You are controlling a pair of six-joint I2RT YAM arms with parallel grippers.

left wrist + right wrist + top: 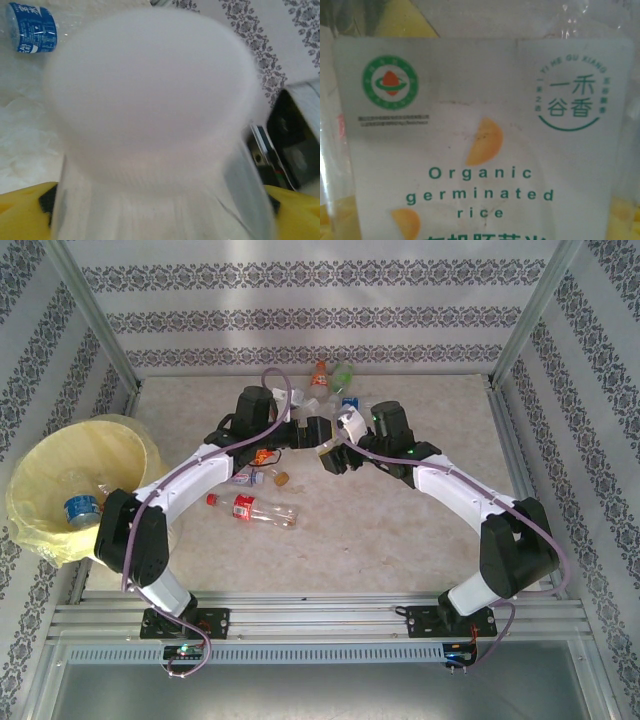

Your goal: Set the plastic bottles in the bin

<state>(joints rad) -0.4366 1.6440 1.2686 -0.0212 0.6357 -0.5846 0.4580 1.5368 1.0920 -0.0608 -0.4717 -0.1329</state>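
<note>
1. Where the arms meet, the right gripper (338, 443) clamps a white-labelled container (480, 150).
2. Wide-spread jaws of the left gripper (305, 432) straddle that container's white end; grip cannot be told.
3. Off to the left gripper's left stands the bin (40, 515); loose bottles (262, 510) lie just base-side of it.

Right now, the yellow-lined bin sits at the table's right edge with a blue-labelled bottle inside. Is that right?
Not quite. The top external view shows the yellow-lined bin at the table's left edge, not the right. The blue-labelled bottle does lie inside it.
</note>
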